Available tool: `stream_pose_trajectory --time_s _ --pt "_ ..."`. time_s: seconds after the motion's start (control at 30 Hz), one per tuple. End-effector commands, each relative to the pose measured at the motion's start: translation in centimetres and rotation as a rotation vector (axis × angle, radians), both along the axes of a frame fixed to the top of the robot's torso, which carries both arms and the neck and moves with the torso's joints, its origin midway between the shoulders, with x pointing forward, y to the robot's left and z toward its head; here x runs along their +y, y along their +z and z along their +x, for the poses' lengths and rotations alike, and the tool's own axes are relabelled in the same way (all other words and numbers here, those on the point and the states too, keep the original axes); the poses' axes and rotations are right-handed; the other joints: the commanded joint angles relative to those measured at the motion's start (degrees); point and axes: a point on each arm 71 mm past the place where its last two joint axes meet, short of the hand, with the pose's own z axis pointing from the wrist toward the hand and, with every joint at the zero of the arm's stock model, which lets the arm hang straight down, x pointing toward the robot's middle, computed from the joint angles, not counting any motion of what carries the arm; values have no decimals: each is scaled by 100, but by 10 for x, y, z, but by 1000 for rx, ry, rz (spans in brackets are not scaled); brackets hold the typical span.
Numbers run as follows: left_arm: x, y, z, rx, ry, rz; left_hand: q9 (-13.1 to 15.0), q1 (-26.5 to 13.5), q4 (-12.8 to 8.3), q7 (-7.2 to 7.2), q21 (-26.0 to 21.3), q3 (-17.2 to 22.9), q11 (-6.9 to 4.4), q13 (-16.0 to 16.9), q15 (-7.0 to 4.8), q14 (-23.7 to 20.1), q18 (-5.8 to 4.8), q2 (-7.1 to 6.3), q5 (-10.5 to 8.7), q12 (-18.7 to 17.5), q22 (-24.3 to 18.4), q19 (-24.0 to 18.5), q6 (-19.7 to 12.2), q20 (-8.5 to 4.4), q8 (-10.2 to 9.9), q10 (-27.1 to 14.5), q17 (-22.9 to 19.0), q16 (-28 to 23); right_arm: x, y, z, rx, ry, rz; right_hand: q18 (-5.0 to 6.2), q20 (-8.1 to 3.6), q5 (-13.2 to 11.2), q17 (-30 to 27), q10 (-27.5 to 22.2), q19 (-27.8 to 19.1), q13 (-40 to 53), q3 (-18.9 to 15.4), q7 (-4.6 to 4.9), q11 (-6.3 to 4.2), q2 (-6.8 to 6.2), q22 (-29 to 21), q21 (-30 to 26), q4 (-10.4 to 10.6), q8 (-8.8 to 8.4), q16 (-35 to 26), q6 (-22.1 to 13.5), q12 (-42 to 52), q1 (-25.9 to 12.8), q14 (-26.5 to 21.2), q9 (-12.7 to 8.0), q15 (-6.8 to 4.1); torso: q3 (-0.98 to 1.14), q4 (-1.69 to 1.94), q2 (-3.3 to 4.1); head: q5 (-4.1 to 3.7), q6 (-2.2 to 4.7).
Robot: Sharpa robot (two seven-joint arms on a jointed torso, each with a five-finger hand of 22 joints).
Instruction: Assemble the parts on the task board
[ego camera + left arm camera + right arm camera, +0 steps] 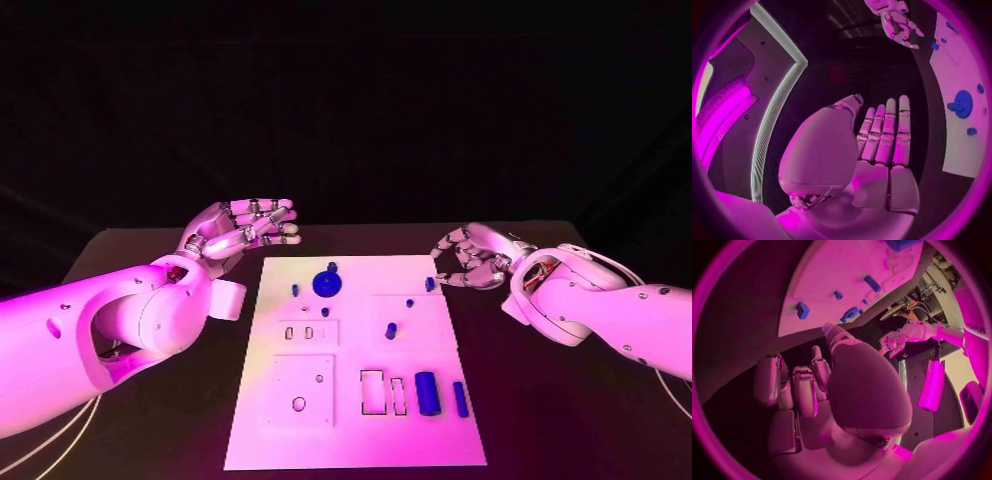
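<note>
The white task board (356, 400) lies in the middle of the black table (173, 420), its long side running away from the robot. On its far half a round blue disc (327, 284) sits near the far edge, with small blue pegs close by, one just beyond the disc (332, 267) and one near the board's right edge (430, 284). Another small blue peg (391, 329) stands near the middle of the board. At the near right corner two blue bars lie side by side but apart: a thick one (427, 389) and a thin one (460, 399), next to narrow rectangular slots (372, 389).

The left hand (242, 226) hovers over the table just beyond the board's far left corner, palm turned toward the robot, touching nothing. Its fingers (891, 131) are stretched out straight and lie close beside one another, with the thumb set apart.

The right hand (473, 257) hangs just off the board's far right corner, close to the edge peg. Its fingers (795, 390) are curled inward toward the palm, and nothing is seen held in them.
</note>
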Motion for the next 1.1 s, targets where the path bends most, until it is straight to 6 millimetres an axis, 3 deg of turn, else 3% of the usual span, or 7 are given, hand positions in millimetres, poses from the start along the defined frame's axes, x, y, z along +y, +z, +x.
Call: stream_pose_trajectory --time_s 0.03,0.17,0.23,0.3,0.53,1.1 --pt "-2 1 0 -13 -24 -11 7 31 -3 94 36 27 3 -9 1 -52 50 -12 -17 -39 9 -39 12 -1 9 12 9 16 0 -10 -1 59 69 -41 32 9 4 1145 -53 -3 -16 -2 -3 -4 -15 4 -15 -43 -38 26 -54 -37 61 511 -14 23 20 -10 -8 -6 -37" --pt "-2 1 0 -13 -24 -11 7 31 -3 94 36 27 3 -9 1 -52 50 -12 -17 -39 9 -39 12 -1 9 12 9 16 -5 -17 3 61 31 -69 26 11 -12 1154 -45 12 -10 11 12 5 16 26 5 -18 -42 29 -55 -32 50 513 -19 27 25 8 5 -11 -38" --pt "-2 1 0 -12 -24 -11 7 31 -3 94 36 27 3 -9 1 -52 50 -12 -17 -39 9 -39 12 -1 9 12 9 16 -6 -20 5 62 14 -80 26 12 -13 1161 -39 11 -4 15 15 7 23 25 3 -12 -40 31 -52 -28 48 515 -19 29 13 19 2 -9 -43" --pt "-2 0 0 -12 -25 -11 7 31 -3 94 36 27 3 -9 1 -52 50 -12 -17 -39 9 -39 12 -1 9 12 9 16 -6 -23 7 63 4 -86 25 12 -13 1164 -38 15 -3 17 16 8 26 30 9 -10 -40 32 -50 -27 48 515 -19 30 14 28 4 -8 -49" --pt "-2 0 1 -10 -24 -10 7 31 -3 94 36 27 3 -9 1 -52 50 -12 -17 -39 9 -39 12 -1 9 12 9 16 -2 -33 11 72 -12 -95 26 14 -9 1167 -29 13 6 25 19 11 37 27 4 0 -37 33 -43 -20 44 516 -20 32 34 58 23 -5 -63" --pt "-2 -1 1 -6 -27 -10 7 31 -3 94 36 27 3 -9 1 -52 50 -12 -17 -39 9 -39 12 -1 9 12 9 16 3 -44 16 80 -37 -68 11 20 135 1195 72 73 95 250 16 6 196 108 70 177 11 44 100 56 -49 523 -37 34 40 41 17 39 -107"
